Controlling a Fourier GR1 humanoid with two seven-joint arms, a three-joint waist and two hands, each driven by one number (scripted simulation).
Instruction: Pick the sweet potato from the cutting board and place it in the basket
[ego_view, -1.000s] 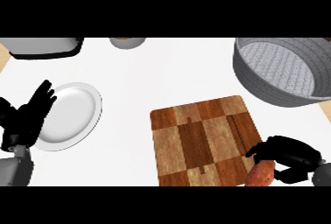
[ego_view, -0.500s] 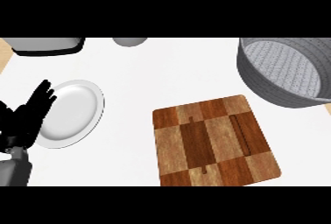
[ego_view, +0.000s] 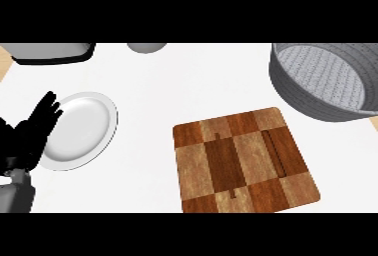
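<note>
The left hand rests at the view's left edge, released, with its black fingers straight and pointing up and a little to the right; it holds nothing. Its grey forearm comes in from the lower left corner. The fingertips lie over the left rim of a white plate, though from this steep angle I cannot tell whether they touch it or hang just above it.

The plate sits on the white counter, well apart from the cutting board. The board lies right of centre, a checkered wooden slab of light and dark squares, turned slightly so that its long sides lean to the left. Its top is bare wood.

Above and to the right of the board, near its upper right corner but apart from it, stands the basket, grey and woven, cut off by the view's right edge.

Along the top edge are a grey vessel with a dark rim at the left and a small round grey thing near the middle, both only partly seen.

Neither the sweet potato nor the right hand shows in this view, so where the sweet potato lies cannot be told.
</note>
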